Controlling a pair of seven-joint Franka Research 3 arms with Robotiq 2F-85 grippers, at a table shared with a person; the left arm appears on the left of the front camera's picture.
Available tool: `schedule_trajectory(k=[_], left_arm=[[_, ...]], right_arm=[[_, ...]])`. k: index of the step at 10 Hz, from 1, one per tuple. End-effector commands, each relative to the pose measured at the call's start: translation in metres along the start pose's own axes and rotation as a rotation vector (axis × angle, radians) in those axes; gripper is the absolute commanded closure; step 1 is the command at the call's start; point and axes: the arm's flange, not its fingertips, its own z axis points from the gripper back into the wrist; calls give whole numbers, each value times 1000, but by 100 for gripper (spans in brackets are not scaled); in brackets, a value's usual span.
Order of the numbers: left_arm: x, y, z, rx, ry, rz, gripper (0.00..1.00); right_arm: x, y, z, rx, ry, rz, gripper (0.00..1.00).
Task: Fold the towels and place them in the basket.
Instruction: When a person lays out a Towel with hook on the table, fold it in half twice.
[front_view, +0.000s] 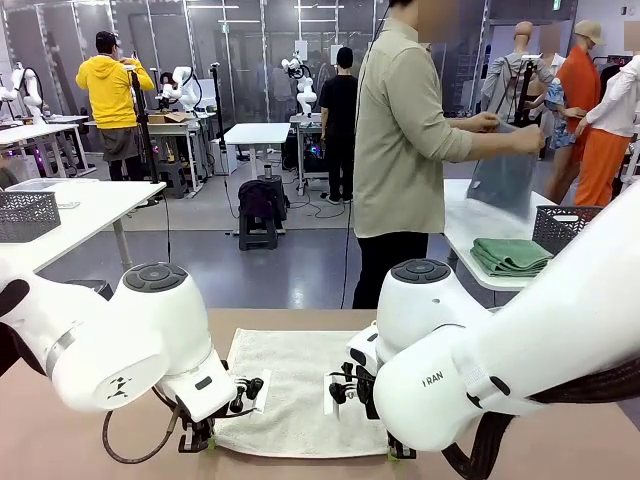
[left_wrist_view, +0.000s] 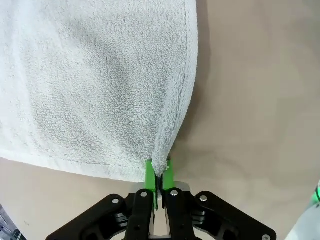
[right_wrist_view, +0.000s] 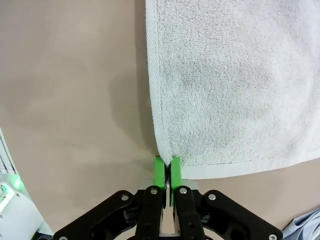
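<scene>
A flat towel (front_view: 300, 385) lies on the near bench (front_view: 60, 430), the left tool (left_wrist_view: 158, 169) at its near left corner, the right tool (right_wrist_view: 166, 166) at its near right corner. Behind and right, a folded towel (front_view: 510, 256) lies on a second bench (front_view: 468, 222) beside the basket (front_view: 565, 228).

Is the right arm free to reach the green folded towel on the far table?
Probably not: the right hand is shut on a corner of the white towel, and the green towel lies on another table, across a gap.
</scene>
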Motion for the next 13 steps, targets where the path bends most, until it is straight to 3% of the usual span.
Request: schedule_trajectory(k=[1,2,3,7,8,13], left_arm=[[1,-4,-8,9,9,-2,100],[1,-5,-4,33,-27,-13,100],[0,0,0,0,0,0,100],[0,0,0,0,0,0,100],[1,0,0,4,-4,-2,94],[9,-7,47,69,39,9,94]], right_arm=[[1,3,-9,-4,17,-16,100],[3,4,-2,44,-55,-46,100],[0,0,0,0,0,0,100],[0,0,0,0,0,0,100],[0,0,1,5,-9,-12,95],[-3,-5,41,-95,22,16,95]])
